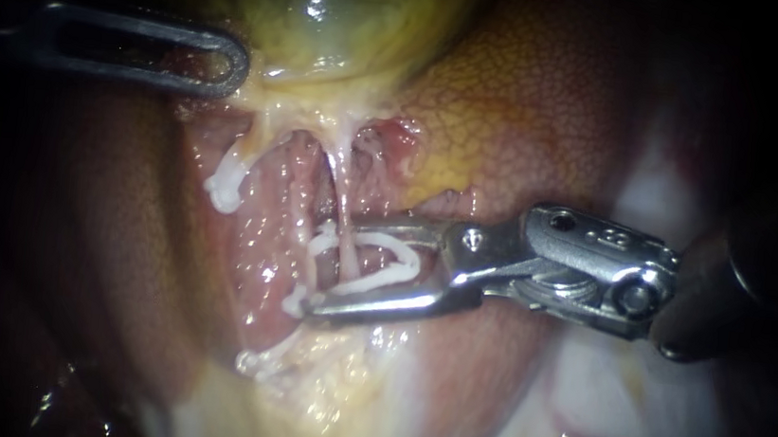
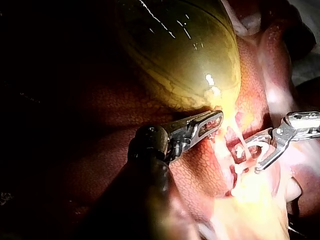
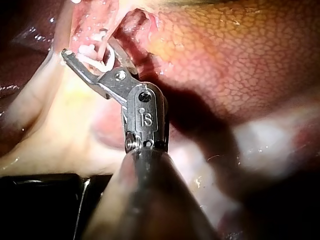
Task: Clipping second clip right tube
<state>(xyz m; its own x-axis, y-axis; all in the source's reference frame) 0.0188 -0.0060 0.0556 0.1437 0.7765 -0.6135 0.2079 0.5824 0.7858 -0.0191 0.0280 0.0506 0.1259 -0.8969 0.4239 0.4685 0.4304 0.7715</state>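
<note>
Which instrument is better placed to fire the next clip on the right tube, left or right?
Right. The right instrument carries an open white clip straddling the tube; the left instrument sits by the gallbladder, away from it.

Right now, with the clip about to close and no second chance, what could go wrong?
1. The white clip, held open by the jaws of the right instrument, straddles the thin tube with wet tissue close behind. Closing could catch that tissue, or only part of the tube.
2. The left instrument grips the gallbladder at its base, stretching the tube. A slip there might let it slacken out of the clip.
</note>
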